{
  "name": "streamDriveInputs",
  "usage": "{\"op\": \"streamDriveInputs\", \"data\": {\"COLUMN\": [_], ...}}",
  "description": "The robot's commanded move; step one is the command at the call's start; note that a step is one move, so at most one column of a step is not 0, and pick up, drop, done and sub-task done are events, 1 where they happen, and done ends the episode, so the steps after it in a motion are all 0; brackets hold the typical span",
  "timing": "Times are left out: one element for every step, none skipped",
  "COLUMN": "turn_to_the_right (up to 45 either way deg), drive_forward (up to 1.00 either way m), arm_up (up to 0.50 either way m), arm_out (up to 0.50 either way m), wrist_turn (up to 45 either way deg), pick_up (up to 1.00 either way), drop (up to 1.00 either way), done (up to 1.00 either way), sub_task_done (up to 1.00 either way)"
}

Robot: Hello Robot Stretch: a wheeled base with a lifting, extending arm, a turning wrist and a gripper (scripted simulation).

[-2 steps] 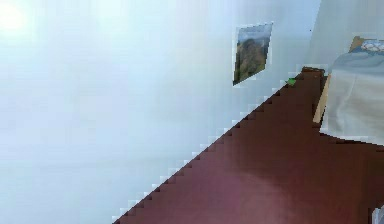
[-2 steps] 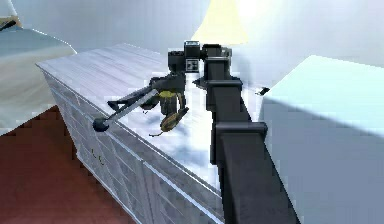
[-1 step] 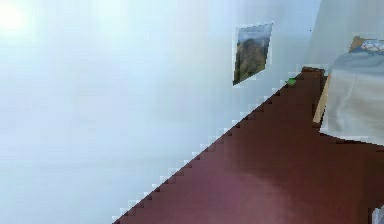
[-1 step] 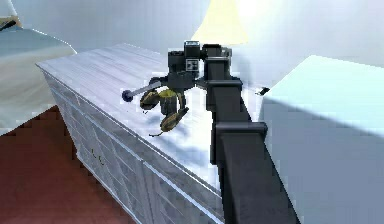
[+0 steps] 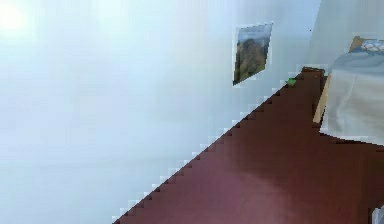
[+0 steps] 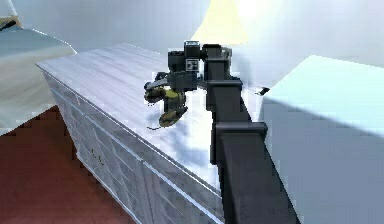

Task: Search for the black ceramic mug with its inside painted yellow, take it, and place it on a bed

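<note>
Around the arm: You are looking along the dark square arm (image 6: 245,165), which reaches out over a long dresser (image 6: 95,75). A tall white block (image 6: 325,120) stands close at the arm's right. A pale yellow lamp shade (image 6: 225,15) rises behind the two white marker squares (image 6: 190,60).

Bed: A bed (image 6: 20,55) with a pale cover lies past the dresser's far end, at the arm side view's left. In the forward view you see it (image 5: 358,95) at the right edge, on a wooden frame.

Ahead: A plain white wall (image 5: 100,100) takes the forward view's left and carries a framed landscape picture (image 5: 252,52). A small green thing (image 5: 291,81) sits at the wall's foot, and dark red-brown floor (image 5: 270,160) runs between the wall and the bed.

Mug: A small dark blob with a yellow patch (image 6: 174,96) sits right at the gripper (image 6: 163,108), over the dresser top. The colours fit the black mug with its yellow inside.

Fingers: You cannot tell their state. With the dresser top behind them, you cannot tell whether the gripper holds the mug.

Surfaces: The dresser top is pale with streaky wood grain. Its panelled drawer fronts (image 6: 105,160) are grey. The floor looks smooth and glossy.
</note>
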Motion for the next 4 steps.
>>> {"op": "streamDriveInputs", "data": {"turn_to_the_right": [0.0, 0.0, 0.0, 0.0], "drive_forward": [0.00, 0.00, 0.00, 0.00], "arm_up": [0.00, -0.08, 0.00, 0.08], "arm_out": [0.00, 0.00, 0.00, 0.00], "wrist_turn": [3.0, 0.0, 0.0, 0.0], "pick_up": [0.00, 0.00, 1.00, 0.00], "drop": [0.00, 0.00, 0.00, 0.00], "done": [0.00, 0.00, 0.00, 0.00], "sub_task_done": [0.00, 0.00, 0.00, 0.00]}}
